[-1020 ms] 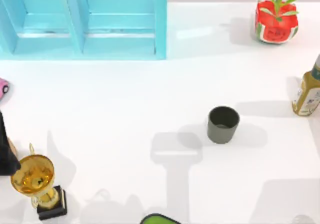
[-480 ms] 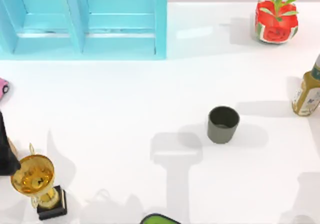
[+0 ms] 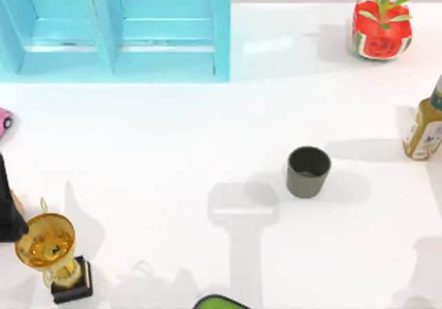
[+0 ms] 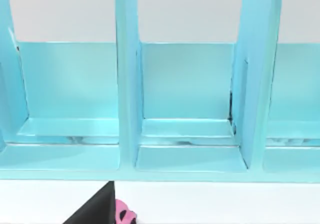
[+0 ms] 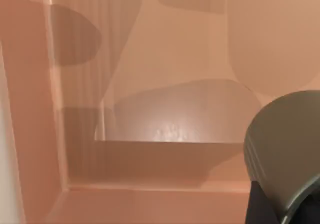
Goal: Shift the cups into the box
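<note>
One dark grey-olive cup (image 3: pixel 308 171) stands upright on the white table, right of the middle, with no gripper near it. In the right wrist view a second cup (image 5: pixel 285 149) is close to the camera, with a dark finger (image 5: pixel 262 211) of my right gripper against it. This cup hangs inside the tan box (image 5: pixel 150 108), above its floor and near a corner. My left arm (image 3: pixel 7 209) is parked at the table's left edge beside the gold trophy.
A light blue shelf unit (image 3: pixel 117 29) fills the back left. A gold trophy (image 3: pixel 52 254) stands front left and a pink toy (image 3: pixel 3 121) lies at the left edge. A red plant pot (image 3: pixel 380 29) and a bottle (image 3: pixel 425 126) stand at the right.
The arm shadow at the table's front right has slid further right and shrunk. The cup on the table and the left arm have not moved.
</note>
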Controlling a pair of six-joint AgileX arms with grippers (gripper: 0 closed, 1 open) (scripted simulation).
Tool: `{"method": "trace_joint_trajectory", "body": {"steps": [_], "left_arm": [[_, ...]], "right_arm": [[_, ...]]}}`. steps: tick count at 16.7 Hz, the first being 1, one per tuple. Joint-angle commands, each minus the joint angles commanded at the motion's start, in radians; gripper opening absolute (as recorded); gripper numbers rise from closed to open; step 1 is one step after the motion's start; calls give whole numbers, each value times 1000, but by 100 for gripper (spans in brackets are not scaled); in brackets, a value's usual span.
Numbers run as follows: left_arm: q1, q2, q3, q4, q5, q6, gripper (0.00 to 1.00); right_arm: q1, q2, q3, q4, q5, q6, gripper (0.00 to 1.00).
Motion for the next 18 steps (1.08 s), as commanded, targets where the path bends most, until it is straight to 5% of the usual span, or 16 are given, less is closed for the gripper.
{"method": "trace_joint_trajectory", "body": {"steps": [9,18], "left_arm": [[0,0,0,0,0,0,100],[0,0,0,0,0,0,100]], "right_arm": [[0,0,0,0,0,0,98],[1,-1,0,0,0,0,100]]}}
